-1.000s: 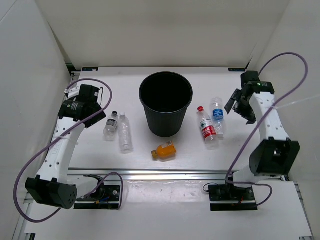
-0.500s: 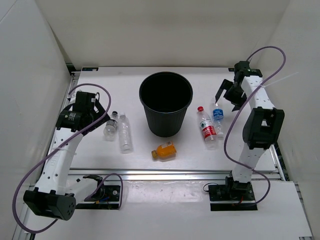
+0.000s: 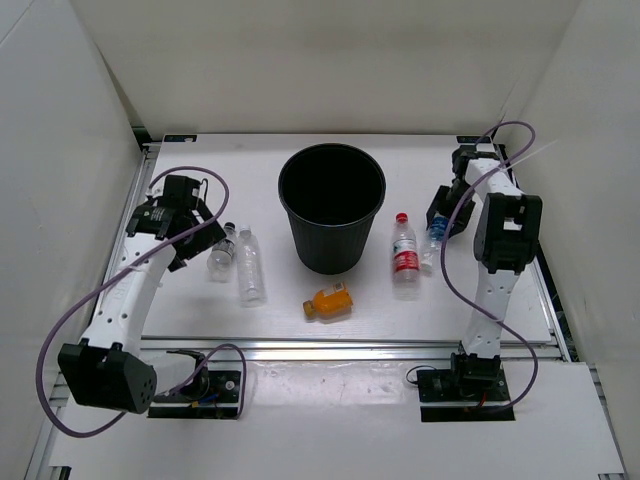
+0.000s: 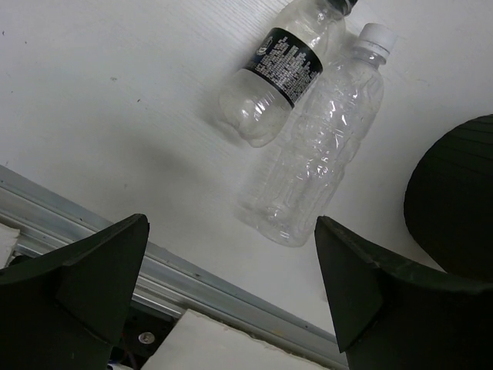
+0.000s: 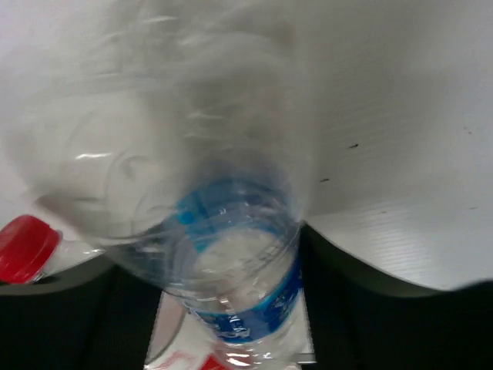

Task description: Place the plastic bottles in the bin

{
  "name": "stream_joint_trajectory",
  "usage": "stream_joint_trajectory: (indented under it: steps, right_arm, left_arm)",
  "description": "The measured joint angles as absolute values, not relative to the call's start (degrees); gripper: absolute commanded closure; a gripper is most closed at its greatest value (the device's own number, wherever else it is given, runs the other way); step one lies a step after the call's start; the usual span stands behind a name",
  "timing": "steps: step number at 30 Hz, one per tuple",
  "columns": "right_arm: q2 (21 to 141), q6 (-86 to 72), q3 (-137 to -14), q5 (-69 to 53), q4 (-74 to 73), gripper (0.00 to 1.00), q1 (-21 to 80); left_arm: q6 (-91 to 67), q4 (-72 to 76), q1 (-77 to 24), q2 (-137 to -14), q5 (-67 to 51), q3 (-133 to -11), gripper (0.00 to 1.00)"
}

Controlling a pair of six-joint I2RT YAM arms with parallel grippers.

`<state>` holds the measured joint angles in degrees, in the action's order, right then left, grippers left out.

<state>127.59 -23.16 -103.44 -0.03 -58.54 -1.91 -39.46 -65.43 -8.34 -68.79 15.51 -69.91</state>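
The black bin (image 3: 332, 205) stands in the middle of the table. Right of it lies the red-cap bottle (image 3: 404, 245), and the blue-label bottle (image 3: 434, 233) beside that sits between the fingers of my right gripper (image 3: 438, 220). In the right wrist view the blue-label bottle (image 5: 239, 285) fills the gap of the right gripper (image 5: 231, 316); blur hides the contact. My left gripper (image 3: 200, 243) is open, just left of the black-cap bottle (image 3: 221, 250) and the white-cap bottle (image 3: 250, 265), touching neither. The orange bottle (image 3: 330, 300) lies in front of the bin.
The left wrist view shows the black-cap bottle (image 4: 281, 73) and white-cap bottle (image 4: 323, 146) side by side, the bin's wall (image 4: 454, 200) at right, and the aluminium rail (image 4: 192, 285) of the near table edge. White walls enclose the table on three sides.
My right arm swung in and down onto the blue-label bottle, its jaws narrowing round it. The red-cap bottle was nudged left and straightened. My left gripper shifted slightly toward the black-cap bottle.
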Motion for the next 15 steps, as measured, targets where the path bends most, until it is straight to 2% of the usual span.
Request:
stream_joint_trajectory:
  steps: [1, 4, 10, 15]
  right_arm:
    - [127.6, -23.1, -103.4, 0.0, -58.6, 0.45, -2.1]
    - [127.2, -23.6, -103.2, 0.5, -58.5, 0.55, -2.7]
    - [119.6, -28.4, -106.0, 9.6, -64.6, 0.56, -2.8]
    - [108.0, -31.9, -123.6, 10.9, -67.1, 0.54, -1.0]
  left_arm:
    - [-39.8, -65.4, -8.1, -69.3, 15.3, -69.9, 0.0]
    - [-41.0, -65.2, -6.5, -70.7, 14.3, -69.9, 0.0]
    - [-43.6, -64.7, -2.5, -71.5, 11.0, -69.8, 0.0]
    - [-44.2, -62.3, -2.4, -71.5, 8.4, -67.9, 0.0]
